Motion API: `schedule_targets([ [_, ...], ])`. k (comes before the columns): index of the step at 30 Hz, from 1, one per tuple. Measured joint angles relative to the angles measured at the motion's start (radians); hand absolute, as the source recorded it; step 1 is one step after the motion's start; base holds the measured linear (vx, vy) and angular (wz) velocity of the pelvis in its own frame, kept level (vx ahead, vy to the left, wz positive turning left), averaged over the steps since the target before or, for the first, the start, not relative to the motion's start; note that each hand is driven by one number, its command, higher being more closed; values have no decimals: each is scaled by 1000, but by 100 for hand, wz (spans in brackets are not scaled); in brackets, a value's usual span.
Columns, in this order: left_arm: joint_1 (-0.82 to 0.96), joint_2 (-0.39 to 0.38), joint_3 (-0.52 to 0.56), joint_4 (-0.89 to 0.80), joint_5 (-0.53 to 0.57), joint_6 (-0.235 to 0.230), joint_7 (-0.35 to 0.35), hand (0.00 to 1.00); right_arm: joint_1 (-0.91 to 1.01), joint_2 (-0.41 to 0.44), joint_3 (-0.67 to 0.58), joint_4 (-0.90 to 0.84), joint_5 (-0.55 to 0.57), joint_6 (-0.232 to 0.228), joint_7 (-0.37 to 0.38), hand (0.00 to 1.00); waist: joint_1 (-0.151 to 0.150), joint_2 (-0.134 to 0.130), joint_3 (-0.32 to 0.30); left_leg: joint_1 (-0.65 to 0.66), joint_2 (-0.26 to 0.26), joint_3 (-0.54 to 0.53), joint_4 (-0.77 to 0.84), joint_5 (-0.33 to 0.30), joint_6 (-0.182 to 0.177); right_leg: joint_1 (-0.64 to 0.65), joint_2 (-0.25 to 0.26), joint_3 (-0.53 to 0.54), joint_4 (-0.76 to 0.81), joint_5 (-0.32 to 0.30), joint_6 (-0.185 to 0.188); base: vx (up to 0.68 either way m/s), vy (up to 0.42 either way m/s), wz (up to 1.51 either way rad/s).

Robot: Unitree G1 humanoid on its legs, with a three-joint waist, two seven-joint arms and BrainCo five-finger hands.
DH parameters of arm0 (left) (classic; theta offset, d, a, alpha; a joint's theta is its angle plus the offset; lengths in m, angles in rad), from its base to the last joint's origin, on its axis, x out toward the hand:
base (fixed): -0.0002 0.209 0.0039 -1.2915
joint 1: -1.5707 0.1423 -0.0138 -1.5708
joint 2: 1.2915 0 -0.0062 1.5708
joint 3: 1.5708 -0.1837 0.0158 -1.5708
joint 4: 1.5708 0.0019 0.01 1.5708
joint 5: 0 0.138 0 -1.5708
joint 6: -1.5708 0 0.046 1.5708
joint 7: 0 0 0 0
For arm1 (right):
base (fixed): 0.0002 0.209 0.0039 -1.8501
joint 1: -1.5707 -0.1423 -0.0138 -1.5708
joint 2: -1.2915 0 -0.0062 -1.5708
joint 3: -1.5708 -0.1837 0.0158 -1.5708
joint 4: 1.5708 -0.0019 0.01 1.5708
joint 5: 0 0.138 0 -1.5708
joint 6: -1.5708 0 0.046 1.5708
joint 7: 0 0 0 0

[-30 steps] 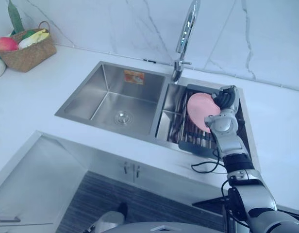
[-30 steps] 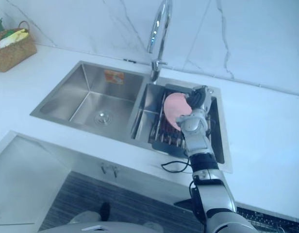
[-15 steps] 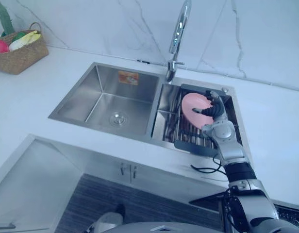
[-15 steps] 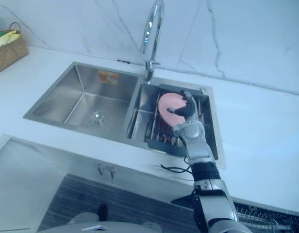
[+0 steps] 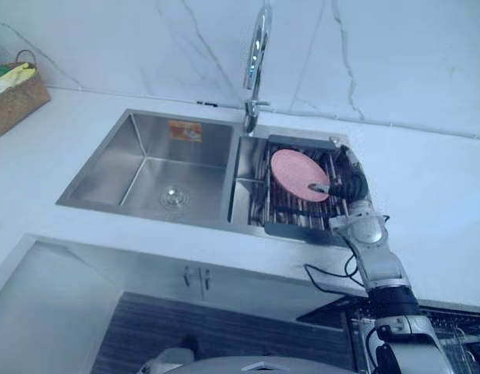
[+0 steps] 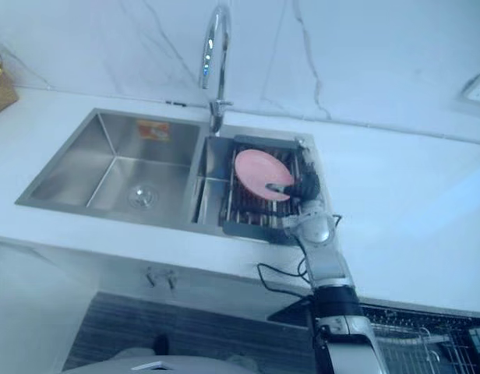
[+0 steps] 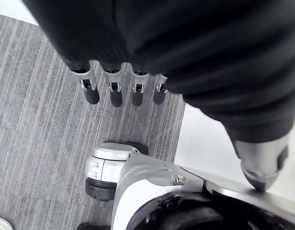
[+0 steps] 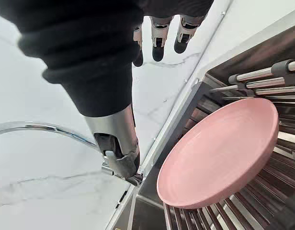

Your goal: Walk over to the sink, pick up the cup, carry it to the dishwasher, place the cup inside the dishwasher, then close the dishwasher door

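Head views: right robot hand [image 5: 351, 185] reaches over the right basin of the sink [image 5: 146, 167], with one dark tip overlapping the rim of the pink plate [image 5: 300, 174], so contact can't be told from there. The right wrist view settles it: fingers straight and spread, thumb out to the side, all apart from the plate, nothing pinched. The plate sits just beyond the thumb, on the bars of the dark rack [image 5: 294, 214]. It leans tilted, not flat, face turned up toward the head camera, and the long axis of its oval runs from the faucet [image 5: 257, 54] side toward the hand. White counter [image 5: 442, 202] around the sink, woven basket [image 5: 14, 97] well away from the hand. The left wrist view shows the left robot hand [image 7: 115, 91], fingers straight and relaxed, holding nothing, hanging over grey floor [image 7: 37, 143].
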Motion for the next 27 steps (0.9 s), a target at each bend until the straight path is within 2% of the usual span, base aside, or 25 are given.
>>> schedule_targets([
  [5,0,0,0,0,0,0,0,0,0,1,0,0,0,0,0,0,-1,0,0,0,0,0,0,0,0,0,0,0,0,0,1,0,0,0],
  [7,0,0,0,0,-7,2,0,0,3,23,-16,-1,33,0,-1,0,-4,0,0,0,1,-1,0,0,0,-3,0,-2,9,2,4,0,0,0],
  [14,-25,-19,-4,37,-195,43,1,0,102,109,-76,-73,176,9,-12,0,-13,2,-2,-15,11,13,6,9,-3,-39,4,4,28,4,5,-20,-3,-5],
  [18,-23,-20,1,55,-272,56,15,0,123,136,-78,-120,195,29,-12,0,-18,2,-4,-20,21,35,6,11,-8,-62,13,22,29,11,2,-41,-9,-17],
  [22,-20,-28,25,57,-276,60,20,0,129,149,-77,-120,189,57,-11,0,-21,2,-6,-18,29,44,1,8,-15,-60,15,22,21,15,-2,-39,-10,-5],
  [27,-21,-35,48,58,-265,60,19,0,130,149,-75,-120,150,57,-10,0,-20,3,-7,-19,32,63,0,9,-16,-53,14,16,5,25,3,-8,-1,1],
])
